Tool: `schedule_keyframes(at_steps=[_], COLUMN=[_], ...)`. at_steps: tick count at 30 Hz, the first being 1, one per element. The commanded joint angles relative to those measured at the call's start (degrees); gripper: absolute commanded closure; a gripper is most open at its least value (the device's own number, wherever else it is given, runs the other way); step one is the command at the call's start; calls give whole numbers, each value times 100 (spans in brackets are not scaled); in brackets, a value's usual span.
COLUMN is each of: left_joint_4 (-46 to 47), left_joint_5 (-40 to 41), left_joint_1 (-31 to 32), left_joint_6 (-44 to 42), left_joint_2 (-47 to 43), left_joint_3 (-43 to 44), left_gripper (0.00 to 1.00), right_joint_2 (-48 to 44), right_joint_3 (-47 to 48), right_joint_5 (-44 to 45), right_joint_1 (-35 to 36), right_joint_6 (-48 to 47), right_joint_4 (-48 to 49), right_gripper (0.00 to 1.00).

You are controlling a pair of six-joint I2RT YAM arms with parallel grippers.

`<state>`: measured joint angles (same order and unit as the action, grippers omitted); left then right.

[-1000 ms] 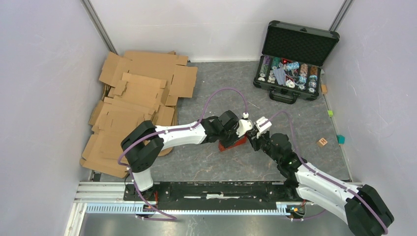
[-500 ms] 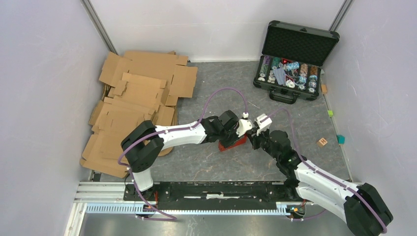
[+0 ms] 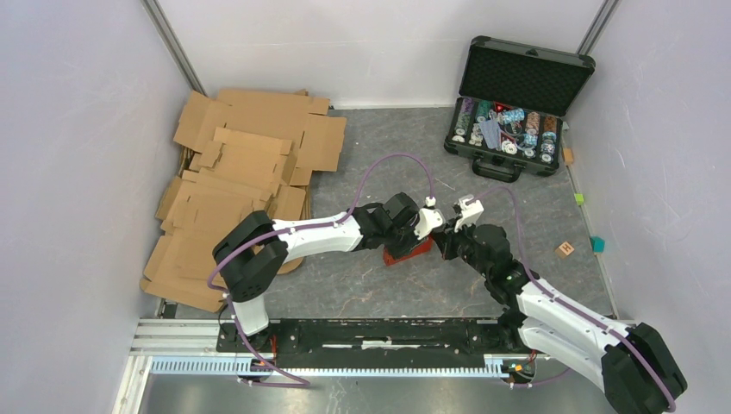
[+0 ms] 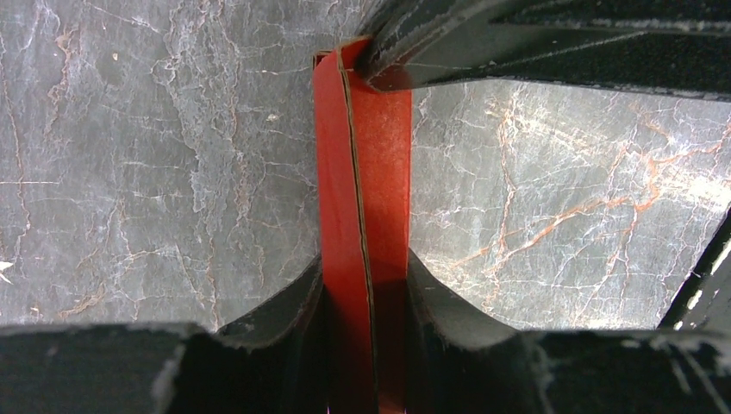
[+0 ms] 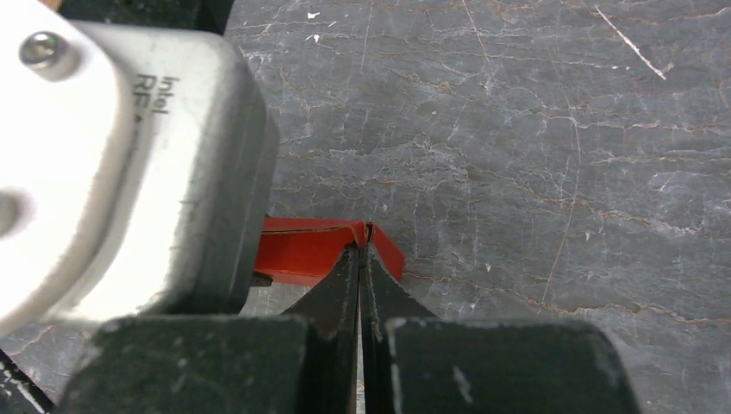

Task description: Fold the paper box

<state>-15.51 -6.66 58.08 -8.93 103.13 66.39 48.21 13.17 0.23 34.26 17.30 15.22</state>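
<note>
The red paper box [image 3: 407, 252] lies mid-table between both arms. In the left wrist view it stands edge-on as a narrow doubled red strip [image 4: 362, 164]. My left gripper [image 4: 364, 276] is shut on it, one black finger [image 4: 284, 310] pressing each side. My right gripper [image 5: 362, 250] has its jaws together, pinching the thin red corner edge of the box [image 5: 302, 250] at its far end. From above, the left gripper [image 3: 420, 231] and right gripper [image 3: 442, 241] meet over the box and hide most of it.
Brown corrugated cardboard sheets [image 3: 241, 172] are piled at the left. An open black case of poker chips [image 3: 513, 103] stands at the back right. A small wooden block [image 3: 565, 249] and a teal cube [image 3: 597, 245] lie near the right wall.
My right gripper has shut its jaws on the box's corner and turned slightly in place. The left gripper has kept its hold and place.
</note>
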Motion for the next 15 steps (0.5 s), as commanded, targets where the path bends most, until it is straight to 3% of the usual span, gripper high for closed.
schedule_keyframes(at_steps=[1, 6, 15], left_joint_4=[-506, -523, -541], left_joint_5=[-336, -322, -334], left_joint_1=[97, 98, 98], left_joint_6=[-110, -112, -117], left_joint_2=[382, 402, 418], left_joint_3=[-109, -91, -83], left_gripper=[68, 68, 67], right_joint_2=[60, 91, -233], right_joint_3=[268, 246, -160], right_joint_5=[-11, -5, 158], right_joint_1=[-80, -113, -113], right_joint_6=[462, 540, -126], right_joint_4=[64, 102, 83], right_gripper=[100, 100, 72])
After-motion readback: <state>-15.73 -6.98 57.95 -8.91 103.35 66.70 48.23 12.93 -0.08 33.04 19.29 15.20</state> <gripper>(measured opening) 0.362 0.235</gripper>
